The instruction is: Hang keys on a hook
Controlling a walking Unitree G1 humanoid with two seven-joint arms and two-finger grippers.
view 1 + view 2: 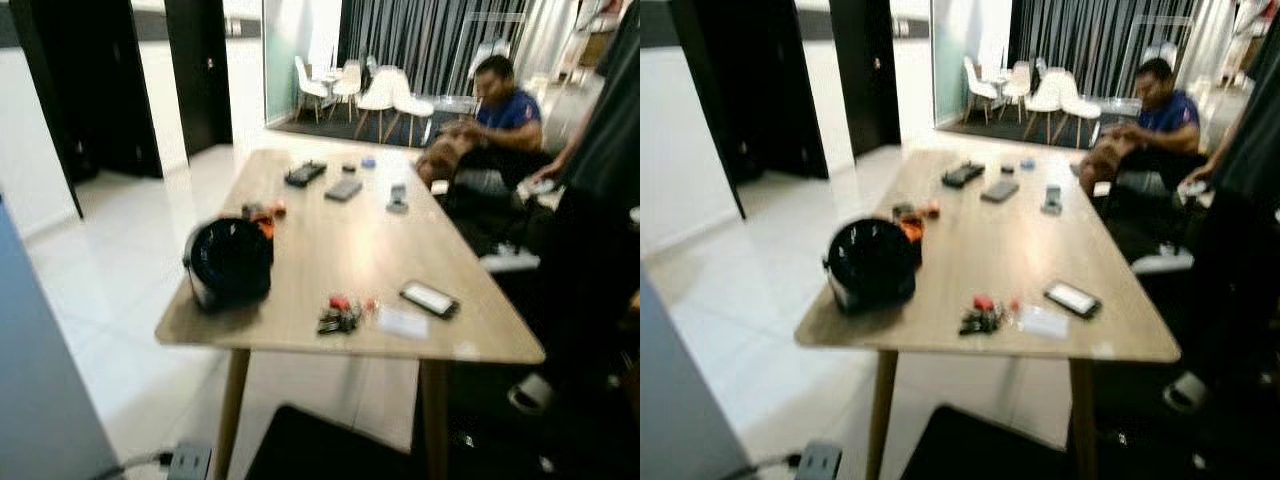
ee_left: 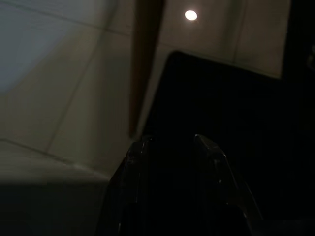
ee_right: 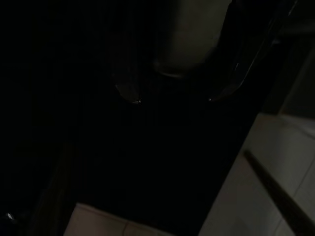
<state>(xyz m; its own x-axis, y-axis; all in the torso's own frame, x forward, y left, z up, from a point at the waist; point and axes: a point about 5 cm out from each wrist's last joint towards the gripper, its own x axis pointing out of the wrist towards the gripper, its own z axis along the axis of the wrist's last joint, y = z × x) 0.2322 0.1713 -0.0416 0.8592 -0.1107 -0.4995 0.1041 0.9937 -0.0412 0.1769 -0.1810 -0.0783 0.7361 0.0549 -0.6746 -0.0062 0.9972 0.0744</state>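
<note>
- Keys (image 1: 340,316): a dark bunch with a red tag, lying flat on the near end of the table (image 1: 330,250), close to its front edge. Loose and untouched, presumably set down within easy reach of an approach from this side.
- Left gripper (image 2: 174,142): hangs low beside a wooden table leg (image 2: 144,64), pointed at the dark mat (image 2: 221,113) and pale floor tiles. Its two black fingers stand a little apart with nothing between them. The keys lie well above and ahead of these jaws, on the tabletop.
- Right gripper (image 3: 172,98): idle in deep shade over the same mat. Fingertips show with a clear gap between them, holding nothing. The keys are likewise up on the table, well apart from these jaws.
- Hook: none can be made out; the target probably lies elsewhere in the room.
- Black desk fan (image 1: 230,262): upright on the table's left near corner, to the left of the keys.
- Phone (image 1: 430,298): flat, right of the keys, with a pale card (image 1: 403,322) between the two.
- Remotes and small items (image 1: 343,187): scattered at the far end, well apart from the keys.
- Person (image 1: 495,125): seated beyond the table's far right corner; another dark-clad figure stands at the right edge.
- Judgement: pick-up not yet begun; both arms appear parked while the robot draws near.
</note>
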